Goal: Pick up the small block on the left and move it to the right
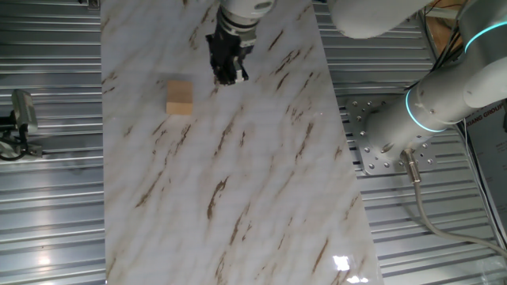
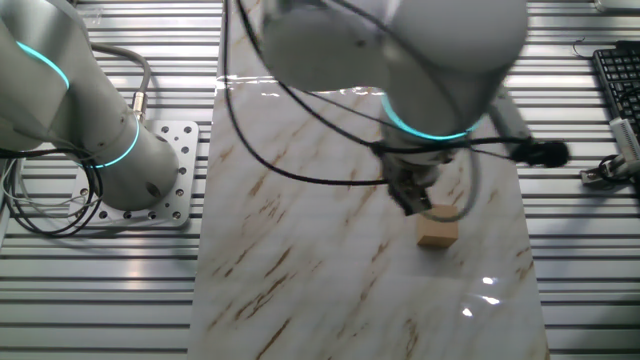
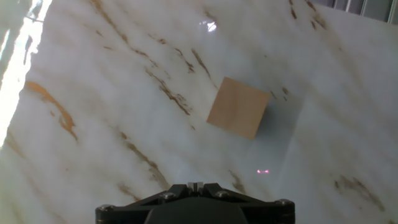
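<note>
The small block (image 1: pixel 180 97) is a plain light-tan wooden cube resting on the marble-patterned board (image 1: pixel 253 182). It also shows in the other fixed view (image 2: pixel 437 232) and in the hand view (image 3: pixel 237 107), where it lies ahead of the hand and a little to the right. My gripper (image 1: pixel 228 70) hangs above the board, apart from the block and touching nothing. Its black fingers (image 2: pixel 413 200) stand close together with nothing between them. In the hand view only the gripper (image 3: pixel 195 185) tip shows, at the bottom edge.
The board sits on a ribbed metal table (image 1: pixel 47 198). The arm's base plate (image 1: pixel 376 138) and a cable lie beside the board. A small clamp device (image 1: pixel 20 119) stands off the board's side, and a keyboard (image 2: pixel 618 85) lies at the table's edge.
</note>
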`<act>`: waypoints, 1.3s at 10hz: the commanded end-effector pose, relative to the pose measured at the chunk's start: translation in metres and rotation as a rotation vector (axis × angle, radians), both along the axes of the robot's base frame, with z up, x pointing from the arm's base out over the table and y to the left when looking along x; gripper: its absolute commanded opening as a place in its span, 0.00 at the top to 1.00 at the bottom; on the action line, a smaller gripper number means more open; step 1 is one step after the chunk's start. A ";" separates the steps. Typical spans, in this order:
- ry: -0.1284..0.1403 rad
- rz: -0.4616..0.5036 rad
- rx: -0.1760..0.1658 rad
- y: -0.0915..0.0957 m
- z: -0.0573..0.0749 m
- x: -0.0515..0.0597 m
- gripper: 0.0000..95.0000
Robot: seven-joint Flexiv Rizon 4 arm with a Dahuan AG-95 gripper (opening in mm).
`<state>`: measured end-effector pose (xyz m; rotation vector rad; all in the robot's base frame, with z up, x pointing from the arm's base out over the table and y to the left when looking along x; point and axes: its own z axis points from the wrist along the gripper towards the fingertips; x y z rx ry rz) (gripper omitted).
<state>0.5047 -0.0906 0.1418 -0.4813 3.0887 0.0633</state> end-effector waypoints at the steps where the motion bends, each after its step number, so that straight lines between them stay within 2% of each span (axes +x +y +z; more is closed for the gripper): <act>1: 0.008 0.002 -0.008 0.002 0.005 0.014 1.00; 3: 0.011 0.002 -0.007 0.004 0.009 0.023 1.00; 5: 0.001 -0.003 -0.014 0.005 0.008 0.023 1.00; 7: -0.002 -0.009 -0.007 0.005 0.008 0.024 1.00; 10: 0.011 -0.019 -0.003 0.007 0.006 0.025 1.00; 13: 0.035 -0.022 0.001 0.007 0.006 0.025 1.00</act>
